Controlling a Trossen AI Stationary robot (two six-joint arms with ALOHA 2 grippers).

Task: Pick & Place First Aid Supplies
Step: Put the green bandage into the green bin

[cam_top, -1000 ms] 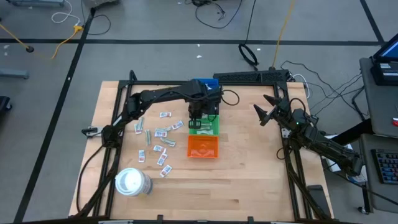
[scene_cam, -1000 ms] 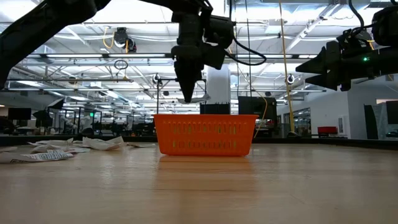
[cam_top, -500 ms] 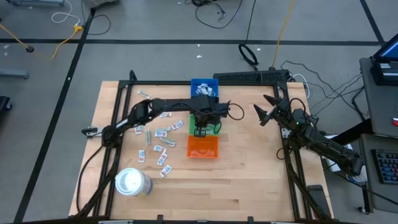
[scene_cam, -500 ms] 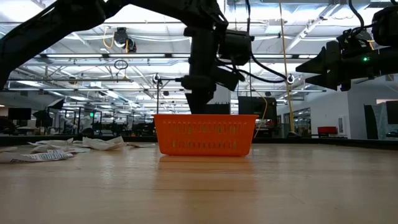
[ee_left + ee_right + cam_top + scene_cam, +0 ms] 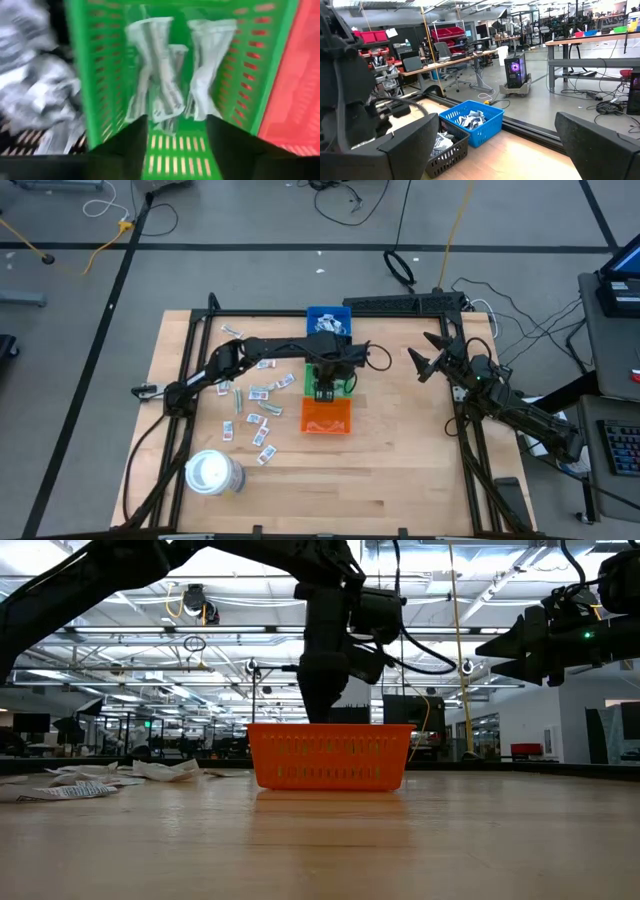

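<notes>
The left tool [image 5: 322,390] hangs at frame centre in the high view, over the green bin [image 5: 343,385], its fingers parted and empty in the left wrist view. Below them, slim pale wrappers [image 5: 165,85] lie on the green bin's floor. To finish this drop well, I judge the tool should rise straight up, clear of the bin walls, before swinging left toward the loose packets [image 5: 258,420] scattered on the surface [image 5: 400,470] at centre left. The orange bin [image 5: 326,416] sits just below the green one, the blue bin [image 5: 328,321] above it. The right tool [image 5: 420,360] waits at centre right, spread wide. A second ago the left tool was clenched nearer the blue bin; it has since moved down-frame and released.
</notes>
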